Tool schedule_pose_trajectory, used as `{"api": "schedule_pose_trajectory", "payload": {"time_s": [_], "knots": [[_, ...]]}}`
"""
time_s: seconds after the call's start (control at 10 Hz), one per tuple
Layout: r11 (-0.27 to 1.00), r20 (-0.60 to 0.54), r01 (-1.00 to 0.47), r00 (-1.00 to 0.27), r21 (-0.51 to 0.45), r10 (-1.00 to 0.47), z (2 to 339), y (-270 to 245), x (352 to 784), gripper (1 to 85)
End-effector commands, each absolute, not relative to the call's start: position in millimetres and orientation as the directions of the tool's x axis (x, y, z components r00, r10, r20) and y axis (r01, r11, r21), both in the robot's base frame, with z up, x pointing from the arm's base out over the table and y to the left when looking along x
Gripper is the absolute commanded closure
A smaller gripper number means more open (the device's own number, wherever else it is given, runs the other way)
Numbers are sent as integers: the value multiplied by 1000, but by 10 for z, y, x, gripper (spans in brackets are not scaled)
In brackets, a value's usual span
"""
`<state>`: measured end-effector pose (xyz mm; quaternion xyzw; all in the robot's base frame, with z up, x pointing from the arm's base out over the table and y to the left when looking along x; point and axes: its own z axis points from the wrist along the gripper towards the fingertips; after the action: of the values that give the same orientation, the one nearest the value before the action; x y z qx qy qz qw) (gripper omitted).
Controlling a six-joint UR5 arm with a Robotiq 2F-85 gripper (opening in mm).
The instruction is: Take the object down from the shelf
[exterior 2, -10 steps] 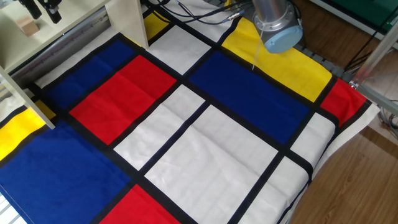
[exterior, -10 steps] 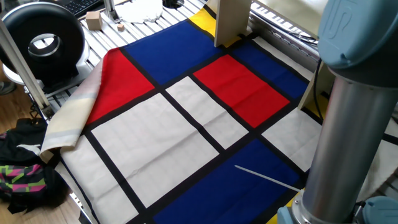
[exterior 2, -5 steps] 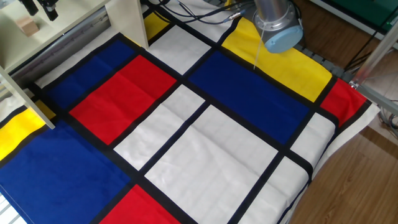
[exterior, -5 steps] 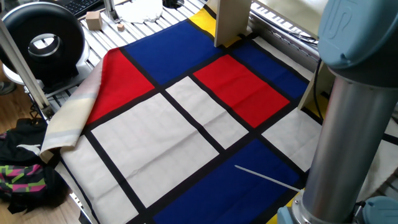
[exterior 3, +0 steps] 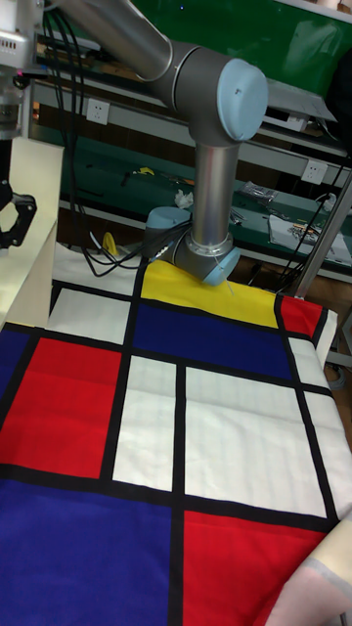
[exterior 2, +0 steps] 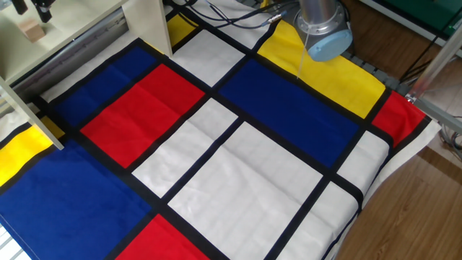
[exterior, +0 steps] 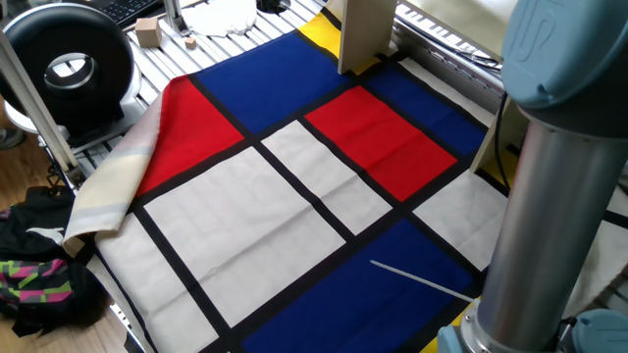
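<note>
The object (exterior 2: pixel 30 29), a tiny tan block, sits on the flat board of the pale shelf (exterior 2: pixel 79 22) at the top left of the other fixed view. My gripper (exterior 2: pixel 32 11) hangs just above it, open, with nothing held. In the tall fixed view only a black finger (exterior 3: pixel 20 210) shows at the left edge, beside the shelf's upright board (exterior 3: pixel 24 269). In one fixed view the shelf's upright (exterior: pixel 365 34) stands at the top; the object and gripper are out of that view.
A red, blue, white and yellow cloth (exterior 2: pixel 238 166) covers the table. The arm's grey column (exterior: pixel 559 196) fills the right side. A larger wooden cube (exterior: pixel 147 32), a black round device (exterior: pixel 69 64), a thin white rod (exterior: pixel 422 279) and cables (exterior 2: pixel 231 14) lie about.
In the other fixed view the gripper's fingers have shifted left and slightly up, so they now stand above the block. The block has not moved.
</note>
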<state>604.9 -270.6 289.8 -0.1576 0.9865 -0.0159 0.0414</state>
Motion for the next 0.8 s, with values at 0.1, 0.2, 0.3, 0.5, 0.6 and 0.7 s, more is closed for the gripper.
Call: {"api": "schedule_pose_trajectory", "payload": {"time_s": [0.1, 0.2, 0.3, 0.5, 0.6, 0.7], "knots": [[940, -99, -338, -935, -35, -340, 2839, -2664, 6205, 353], [939, -99, -341, -934, -36, -343, 2831, -2660, 6217, 350], [939, -101, -341, -934, -40, -343, 2825, -2672, 6233, 350], [939, -103, -341, -934, -39, -343, 2791, -2672, 6280, 353], [938, -107, -345, -932, -37, -347, 2764, -2686, 6308, 353], [937, -108, -348, -931, -37, -350, 2739, -2692, 6336, 353]]}}
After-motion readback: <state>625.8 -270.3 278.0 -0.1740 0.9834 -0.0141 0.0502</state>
